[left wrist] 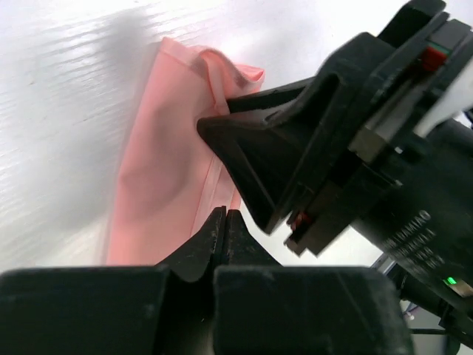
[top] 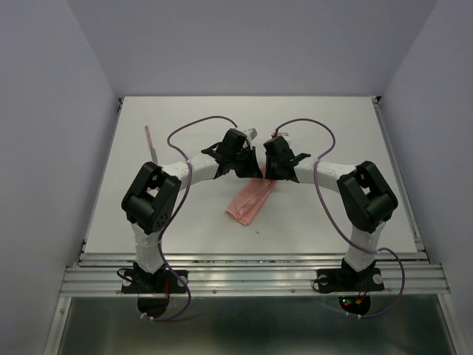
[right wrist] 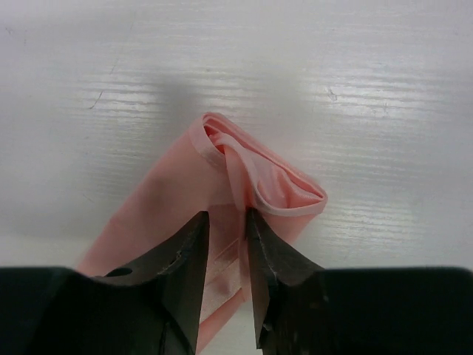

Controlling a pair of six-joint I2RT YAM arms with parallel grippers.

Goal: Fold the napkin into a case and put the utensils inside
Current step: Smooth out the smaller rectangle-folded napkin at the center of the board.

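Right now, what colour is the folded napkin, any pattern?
The napkin is plain salmon pink, no pattern; right wrist view shows it best.

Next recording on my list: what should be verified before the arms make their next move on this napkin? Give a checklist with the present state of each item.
1. Napkin folded into a narrow strip: ok.
2. Its far end lying flat: not ok, the layers are bunched up there.
3. Left pincer shut: ok. Whether it pinches cloth: cannot tell.
4. Right pincer open: ok, jaws apart astride a cloth ridge.
5. Utensils inside: not ok. One slender utensil lies far off to the left, apart from the napkin.
6. Room between the pincers: not ok, both crowd the same end.
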